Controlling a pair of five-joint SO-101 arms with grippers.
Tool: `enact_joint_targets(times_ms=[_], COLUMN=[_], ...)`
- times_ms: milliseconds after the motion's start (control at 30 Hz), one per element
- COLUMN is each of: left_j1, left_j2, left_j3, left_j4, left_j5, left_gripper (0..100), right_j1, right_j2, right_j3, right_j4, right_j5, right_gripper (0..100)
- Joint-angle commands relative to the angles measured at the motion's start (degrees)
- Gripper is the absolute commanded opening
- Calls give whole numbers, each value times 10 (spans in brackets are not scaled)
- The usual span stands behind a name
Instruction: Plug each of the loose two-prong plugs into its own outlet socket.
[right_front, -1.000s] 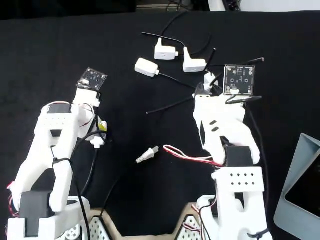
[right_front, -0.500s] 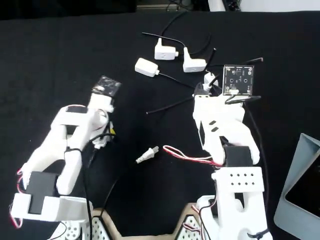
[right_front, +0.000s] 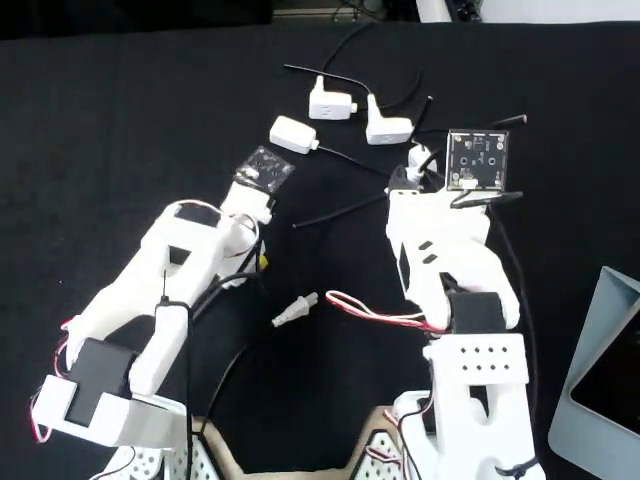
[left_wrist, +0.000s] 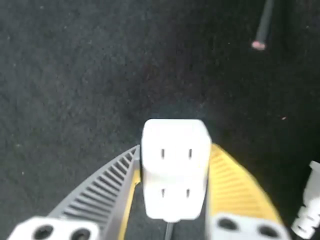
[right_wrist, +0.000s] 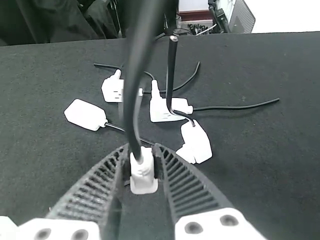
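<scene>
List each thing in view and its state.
Left end effector: opening around a socket, slots empty.
Right end effector: shut on a corded plug.
Loose plug: lying on the table, unplugged.
Four sockets: lying on the far side, some with plugs in them.

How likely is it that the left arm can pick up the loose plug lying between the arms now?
Probably not yet. The plug lies uncovered near that arm, but the left gripper is opening around a white socket block, so its fingers are occupied.
</scene>
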Motion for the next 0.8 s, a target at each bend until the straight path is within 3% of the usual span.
enact_joint_targets(times_ms=[0,167,300,533,767], left_j1=[-21,-67,-124,-253,-369], left_j2=[-29,-143,-258,-429,-487], left_j3=[-61,-62,-7,151,255], left_j4=[74,159,176,120,62], left_j5=[37,36,38,91,101], left_gripper=[332,318,317,317,317], right_j1=[-7,-44,-87,-194,-262], right_j2=[-7,-7,-7,0,138], right_j3=[-19,-13,-10,-12,-72], right_j4=[3,4,25,59,69], right_j5=[-4,-4,-1,15,17], right_gripper=[12,12,12,12,12])
